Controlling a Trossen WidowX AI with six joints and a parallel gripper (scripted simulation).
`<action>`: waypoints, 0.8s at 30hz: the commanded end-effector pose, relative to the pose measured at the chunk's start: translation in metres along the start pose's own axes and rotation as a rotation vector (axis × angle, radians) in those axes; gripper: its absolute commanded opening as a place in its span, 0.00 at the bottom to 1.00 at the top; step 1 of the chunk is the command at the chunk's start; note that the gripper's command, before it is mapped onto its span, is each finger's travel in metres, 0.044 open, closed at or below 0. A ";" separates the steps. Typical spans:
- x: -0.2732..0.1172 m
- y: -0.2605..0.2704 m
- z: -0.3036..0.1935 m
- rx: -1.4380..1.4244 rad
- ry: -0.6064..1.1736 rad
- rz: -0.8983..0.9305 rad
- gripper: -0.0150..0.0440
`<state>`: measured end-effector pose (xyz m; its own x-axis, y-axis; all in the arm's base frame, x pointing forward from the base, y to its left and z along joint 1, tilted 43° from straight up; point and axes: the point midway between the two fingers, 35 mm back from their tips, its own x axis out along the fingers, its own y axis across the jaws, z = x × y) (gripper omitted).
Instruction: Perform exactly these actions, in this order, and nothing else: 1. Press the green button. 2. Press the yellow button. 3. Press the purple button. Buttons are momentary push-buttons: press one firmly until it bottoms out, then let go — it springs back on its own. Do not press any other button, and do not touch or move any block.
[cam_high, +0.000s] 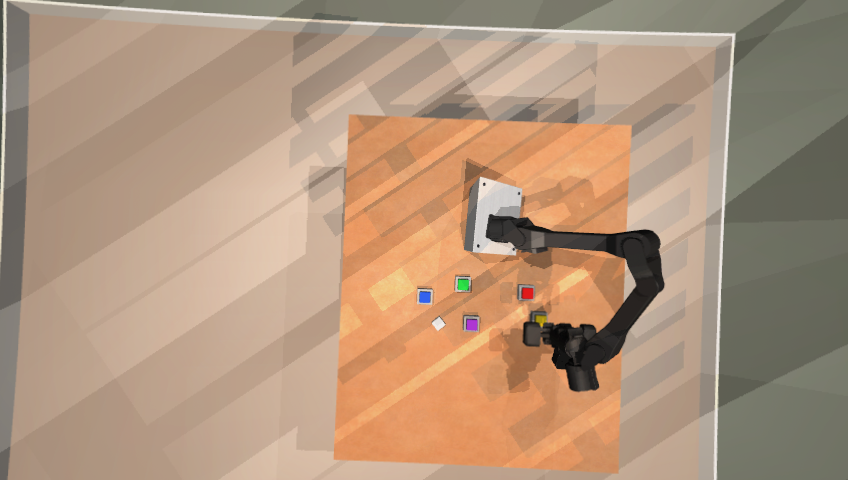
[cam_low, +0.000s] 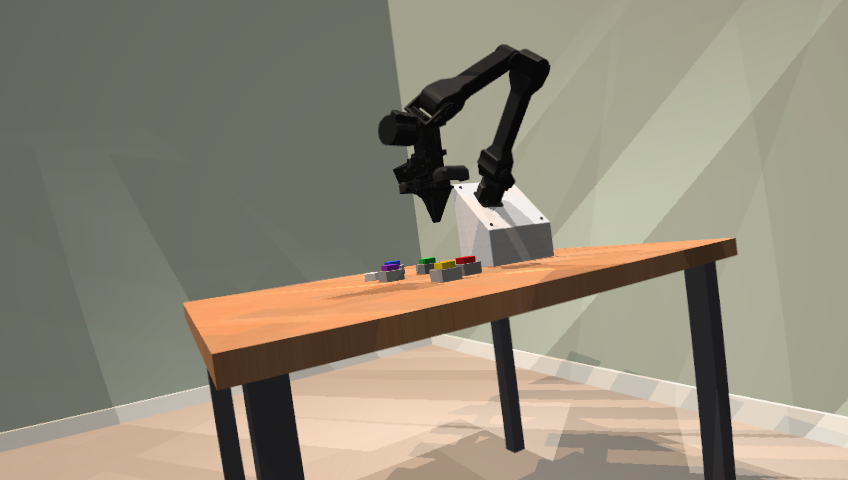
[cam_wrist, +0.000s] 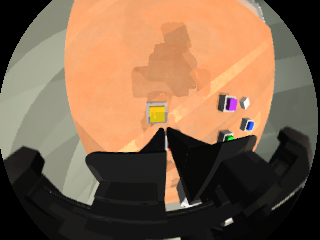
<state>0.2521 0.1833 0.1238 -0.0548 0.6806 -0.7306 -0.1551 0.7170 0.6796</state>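
Clearly the yellow press is the step in hand, judging from where the arm sits. Going left to right in the top view: the blue button (cam_high: 424, 296) comes first, then a small white block (cam_high: 438, 323) just below and beside it, then the green button (cam_high: 462, 284) with the purple button (cam_high: 471, 323) below it, then the red button (cam_high: 526, 292), and finally the yellow button (cam_high: 539, 318) nearest the arm's side of the tabletop (cam_high: 416, 404). The claw (cam_high: 531, 334) is clenched on nothing, its fingertips pinched to a point, and it hangs well above the yellow button, as the exterior view shows. In the wrist view the tips aim just below that button's cap. The next move calls for a straight descent onto the yellow cap until it bottoms out, then a lift. Afterwards comes a traverse to the purple button, keeping away from the white block near it.
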 end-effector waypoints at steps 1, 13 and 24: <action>0.034 0.003 -0.002 0.005 0.012 0.003 0.29; 0.064 0.004 -0.004 0.005 0.012 0.006 0.29; 0.082 0.004 -0.004 0.005 0.012 0.007 0.29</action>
<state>0.2450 0.2390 0.0727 -0.0638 0.6888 -0.7222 -0.1558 0.7079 0.6889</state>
